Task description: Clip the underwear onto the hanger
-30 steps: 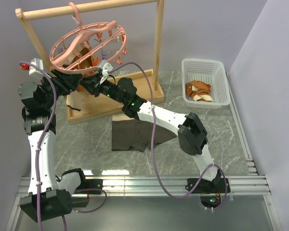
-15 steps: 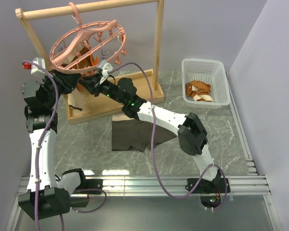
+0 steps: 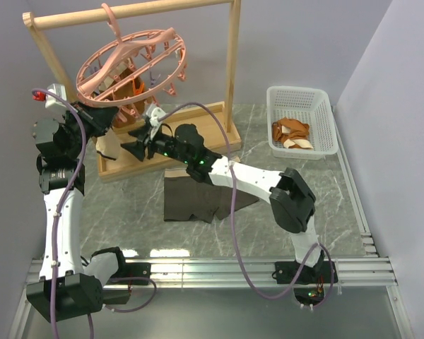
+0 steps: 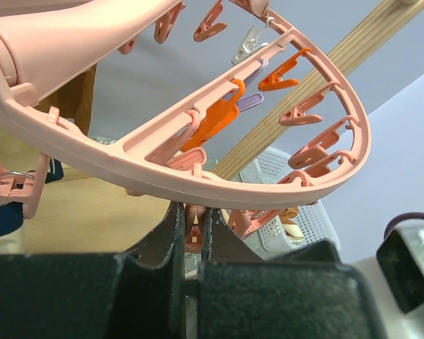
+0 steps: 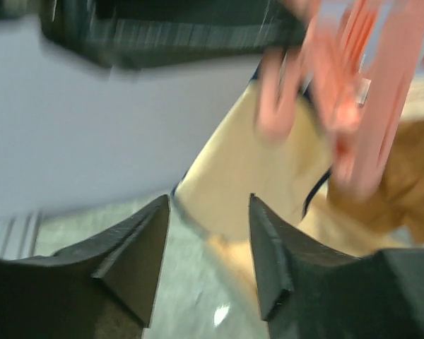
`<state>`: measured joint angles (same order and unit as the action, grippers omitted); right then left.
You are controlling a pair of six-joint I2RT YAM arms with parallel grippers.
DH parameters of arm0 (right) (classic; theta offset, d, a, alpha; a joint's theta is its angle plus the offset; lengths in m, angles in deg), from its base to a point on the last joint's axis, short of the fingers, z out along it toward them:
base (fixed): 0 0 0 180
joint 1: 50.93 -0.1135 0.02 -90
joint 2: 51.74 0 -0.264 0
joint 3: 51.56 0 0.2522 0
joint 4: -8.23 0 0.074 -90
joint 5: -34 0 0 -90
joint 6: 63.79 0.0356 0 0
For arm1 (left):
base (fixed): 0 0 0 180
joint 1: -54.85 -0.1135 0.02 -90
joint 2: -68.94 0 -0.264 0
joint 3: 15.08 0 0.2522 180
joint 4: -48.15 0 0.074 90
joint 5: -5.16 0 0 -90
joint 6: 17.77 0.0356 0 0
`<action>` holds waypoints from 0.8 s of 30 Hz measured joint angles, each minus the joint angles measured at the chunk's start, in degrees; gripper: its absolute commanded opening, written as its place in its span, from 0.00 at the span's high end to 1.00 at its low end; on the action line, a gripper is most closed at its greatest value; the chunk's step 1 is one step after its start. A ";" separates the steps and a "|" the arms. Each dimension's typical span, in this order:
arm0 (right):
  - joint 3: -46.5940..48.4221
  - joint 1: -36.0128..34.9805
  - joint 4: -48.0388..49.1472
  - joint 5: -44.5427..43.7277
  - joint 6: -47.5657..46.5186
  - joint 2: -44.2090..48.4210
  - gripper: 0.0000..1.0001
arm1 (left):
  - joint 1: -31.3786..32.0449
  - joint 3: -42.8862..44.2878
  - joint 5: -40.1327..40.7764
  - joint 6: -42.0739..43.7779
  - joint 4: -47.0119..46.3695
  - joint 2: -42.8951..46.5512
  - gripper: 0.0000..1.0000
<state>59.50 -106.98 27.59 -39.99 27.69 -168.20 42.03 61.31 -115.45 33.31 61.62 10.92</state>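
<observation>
Top external view is showing the dark brown-grey fabric underwear (image 3: 198,198) lying flat on the grey marble table (image 3: 120,212), partly under the right arm and well apart from the round salmon-pink plastic hanger (image 4: 78,152). The left gripper (image 4: 191,212) is pinching a small pink clip (image 4: 193,232) under the ring. The right gripper (image 5: 208,205) is gaping, holding nothing. Being limp, light cloth, the underwear is probably wanting a pinch at one edge.

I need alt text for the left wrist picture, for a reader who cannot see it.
The left gripper, seen from its own wrist, is closed on a small pink clip under the salmon-pink hanger ring. A wooden rack bar and white basket stand behind.
</observation>
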 measured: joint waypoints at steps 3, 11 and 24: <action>-4.81 0.37 -3.34 1.70 -0.20 3.61 0.50 | 0.00 0.00 0.00 -0.15 -0.11 0.00 1.00; -15.58 2.69 -19.96 2.08 -2.49 13.27 0.65 | 0.00 0.00 -0.07 -0.11 -0.11 0.00 0.99; -8.92 2.69 -46.88 -18.29 8.85 2.10 0.47 | 0.02 0.04 -0.09 0.22 0.35 -0.52 1.00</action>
<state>50.58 -104.29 -19.29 -58.28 36.54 -166.10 42.05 61.35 -115.54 33.53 61.97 10.39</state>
